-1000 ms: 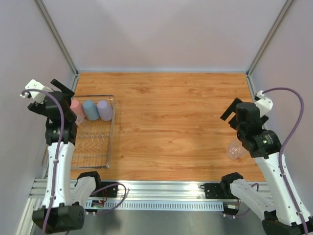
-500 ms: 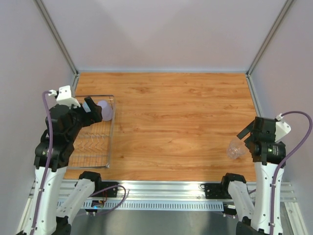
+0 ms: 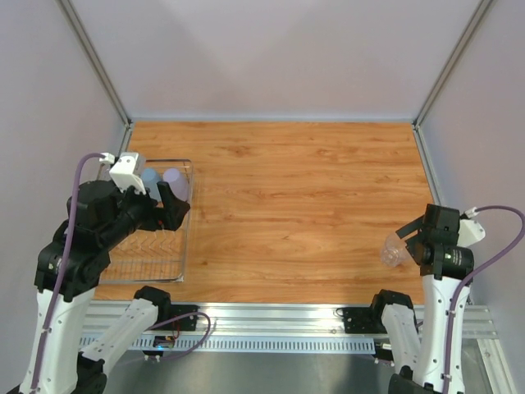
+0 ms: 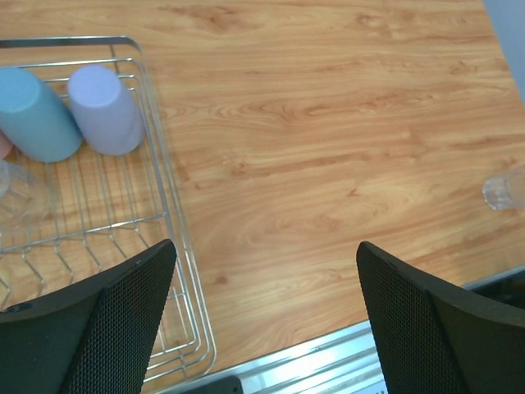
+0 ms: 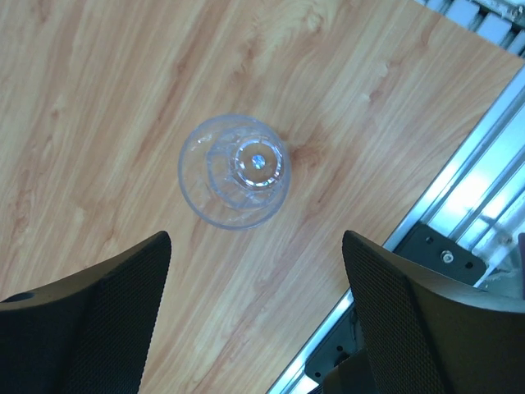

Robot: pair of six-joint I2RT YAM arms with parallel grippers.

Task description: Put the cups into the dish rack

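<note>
The silver wire dish rack [image 3: 187, 238] stands at the left; it also shows in the left wrist view [image 4: 176, 246]. In it lie a blue cup [image 4: 37, 115] and a lavender cup [image 4: 102, 108], side by side, also seen from above as the blue cup [image 3: 150, 178] and the lavender cup [image 3: 175, 182]. A sliver of the pink cup [image 4: 3, 146] and a clear cup [image 4: 20, 193] show at the rack's left. My left gripper [image 3: 170, 213] is open and empty above the rack's right rim [image 4: 267, 312]. A second clear cup [image 3: 394, 250] stands on the table at the right [image 5: 235, 170]. My right gripper [image 3: 410, 240] is open and empty just beside it [image 5: 254, 304].
The wooden table [image 3: 295, 205] is walled at the back and sides. An aluminium rail [image 3: 279, 316] runs along the near edge, close to the clear cup [image 4: 504, 189] and my right gripper. The rail also shows in the right wrist view [image 5: 459, 205].
My left arm has swung from the far left to over the rack's right side, covering the pink cup. My right arm has dropped back and down next to the clear cup.
</note>
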